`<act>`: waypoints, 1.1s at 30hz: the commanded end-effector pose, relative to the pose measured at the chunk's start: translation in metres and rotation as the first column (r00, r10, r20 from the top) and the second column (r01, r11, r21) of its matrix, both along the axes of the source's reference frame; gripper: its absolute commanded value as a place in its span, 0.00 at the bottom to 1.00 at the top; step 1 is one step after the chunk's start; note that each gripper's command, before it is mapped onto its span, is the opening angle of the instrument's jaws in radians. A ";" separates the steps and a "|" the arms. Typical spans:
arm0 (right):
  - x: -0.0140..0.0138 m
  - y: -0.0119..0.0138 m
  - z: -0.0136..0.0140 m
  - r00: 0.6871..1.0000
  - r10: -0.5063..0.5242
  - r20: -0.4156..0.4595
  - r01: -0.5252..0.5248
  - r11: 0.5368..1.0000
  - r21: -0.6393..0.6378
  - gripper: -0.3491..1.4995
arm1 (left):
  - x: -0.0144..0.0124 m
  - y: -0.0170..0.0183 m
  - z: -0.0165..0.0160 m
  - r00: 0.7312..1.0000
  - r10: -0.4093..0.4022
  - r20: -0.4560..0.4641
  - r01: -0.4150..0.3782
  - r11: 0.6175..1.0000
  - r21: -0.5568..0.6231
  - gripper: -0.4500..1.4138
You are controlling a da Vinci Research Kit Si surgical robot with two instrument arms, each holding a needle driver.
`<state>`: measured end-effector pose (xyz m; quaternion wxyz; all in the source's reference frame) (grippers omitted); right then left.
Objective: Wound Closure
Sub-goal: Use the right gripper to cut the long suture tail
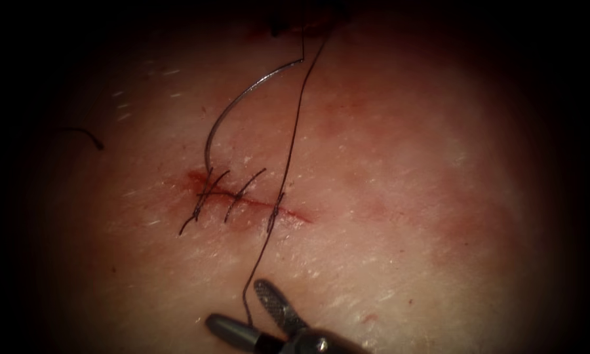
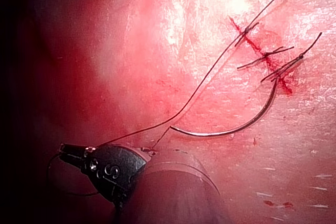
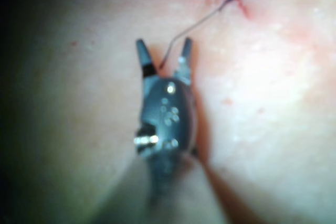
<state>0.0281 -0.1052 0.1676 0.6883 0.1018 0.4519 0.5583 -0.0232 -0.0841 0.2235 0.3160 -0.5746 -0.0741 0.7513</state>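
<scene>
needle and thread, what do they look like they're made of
Needle: looks like polished metal, thin, grey, with a glint along its curve. Thread: a dark, matte, fine strand, probably synthetic suture; the exact fibre cannot be told. Right gripper: open around the thread's end, grey metal.

A surgical training lab is showing here: pale pork tissue is lying under endoscope light, its stitched cut weeping red fluid.
</scene>
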 end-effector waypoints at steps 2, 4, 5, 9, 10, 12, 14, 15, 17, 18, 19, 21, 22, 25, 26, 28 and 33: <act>-0.0010 -0.0009 -0.0012 0.998 -0.060 -0.016 0.060 0.998 -0.002 0.92 | -0.0001 -0.0011 -0.0018 1.000 0.013 0.004 -0.013 1.000 0.005 0.00; -0.0021 -0.0006 -0.0024 0.993 -0.114 -0.032 0.114 0.993 0.002 0.92 | 0.0005 -0.0009 -0.0043 1.000 0.026 0.010 -0.026 1.000 -0.005 0.00; -0.0025 -0.0004 -0.0029 0.991 -0.132 -0.036 0.132 0.991 0.011 0.92 | 0.0007 -0.0009 -0.0053 0.999 0.030 0.014 -0.030 1.000 -0.007 0.00; -0.0037 0.0008 -0.0049 0.975 -0.216 -0.058 0.217 0.976 0.006 0.90 | 0.0013 -0.0010 -0.0094 0.999 0.038 0.032 -0.037 0.999 -0.020 0.00; -0.0038 0.0013 -0.0051 0.972 -0.226 -0.057 0.227 0.974 0.000 0.90 | 0.0014 -0.0011 -0.0107 0.999 0.041 0.036 -0.040 0.999 -0.027 0.00; -0.0037 0.0026 -0.0051 0.975 -0.219 -0.032 0.219 0.976 -0.015 0.90 | 0.0015 -0.0012 -0.0124 0.998 0.042 0.042 -0.041 0.999 -0.032 0.00; -0.0036 0.0039 -0.0047 0.976 -0.217 0.002 0.217 0.975 -0.040 0.90 | 0.0016 -0.0014 -0.0143 0.998 0.045 0.048 -0.043 0.998 -0.042 0.00; -0.0035 0.0047 -0.0042 0.977 -0.213 0.021 0.214 0.976 -0.051 0.90 | 0.0017 -0.0015 -0.0150 0.998 0.046 0.050 -0.044 0.998 -0.043 0.00; -0.0033 0.0057 -0.0033 0.977 -0.212 0.033 0.214 0.975 -0.058 0.89 | 0.0018 -0.0018 -0.0164 0.997 0.052 0.052 -0.050 0.998 -0.044 0.00; -0.0032 0.0063 -0.0026 0.976 -0.213 0.036 0.215 0.975 -0.057 0.89 | 0.0018 -0.0019 -0.0169 0.997 0.055 0.053 -0.052 0.998 -0.045 0.00; -0.0031 0.0066 -0.0020 0.976 -0.213 0.039 0.215 0.975 -0.057 0.89 | 0.0019 -0.0021 -0.0174 0.997 0.058 0.053 -0.055 0.997 -0.048 0.00; -0.0029 0.0074 -0.0009 0.976 -0.212 0.046 0.215 0.975 -0.056 0.89 | 0.0021 -0.0023 -0.0182 0.997 0.062 0.055 -0.059 0.997 -0.048 0.00; -0.0027 0.0078 -0.0003 0.975 -0.214 0.053 0.217 0.975 -0.052 0.89 | 0.0022 -0.0024 -0.0186 0.996 0.063 0.056 -0.061 0.997 -0.046 0.00; -0.0022 0.0090 0.0014 0.972 -0.223 0.076 0.228 0.972 -0.051 0.88 | 0.0024 -0.0027 -0.0194 0.996 0.068 0.059 -0.066 0.997 -0.046 0.00; -0.0020 0.0093 0.0018 0.972 -0.222 0.078 0.226 0.973 -0.053 0.88 | 0.0025 -0.0028 -0.0196 0.996 0.071 0.058 -0.068 0.996 -0.050 0.00; -0.0015 0.0099 0.0026 0.971 -0.223 0.087 0.228 0.972 -0.063 0.88 | 0.0025 -0.0030 -0.0199 0.996 0.072 0.059 -0.069 0.996 -0.049 0.00; 0.0003 0.0108 0.0034 0.970 -0.224 0.094 0.231 0.971 -0.067 0.88 | 0.0024 -0.0034 -0.0202 0.996 0.073 0.060 -0.070 0.996 -0.049 0.00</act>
